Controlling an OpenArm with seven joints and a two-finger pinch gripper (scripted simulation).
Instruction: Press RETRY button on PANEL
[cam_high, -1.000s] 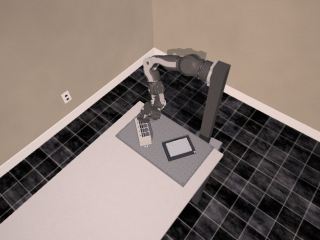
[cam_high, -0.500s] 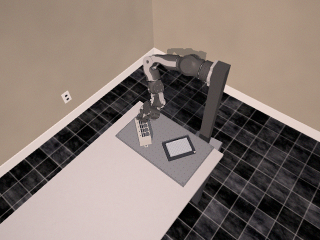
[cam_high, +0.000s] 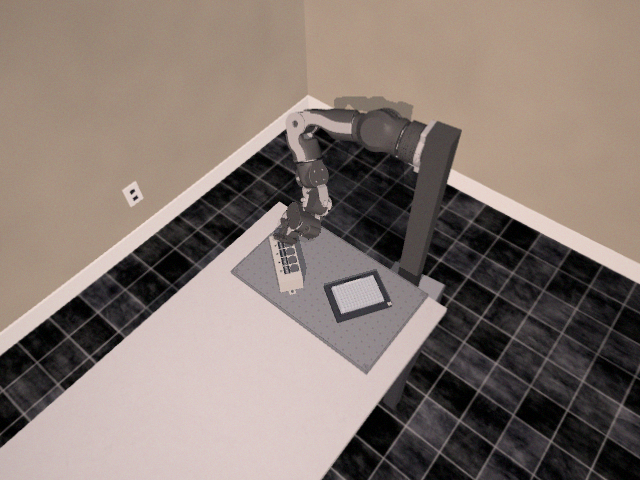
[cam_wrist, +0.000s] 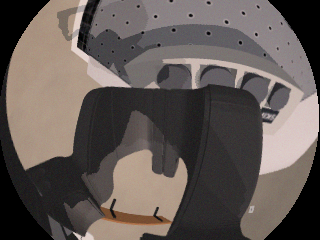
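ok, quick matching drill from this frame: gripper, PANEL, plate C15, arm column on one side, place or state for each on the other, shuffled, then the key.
Things:
1. gripper
2. PANEL
3. plate C15
4. arm column

Places or states:
A. stands at the table's far right edge
B. fingers shut, empty, over the panel's far end
C. sits in the dark nest, right part of the grey mat
D. pale box with a row of four buttons, left part of the mat

Pairs: 1-B, 2-D, 3-C, 4-A
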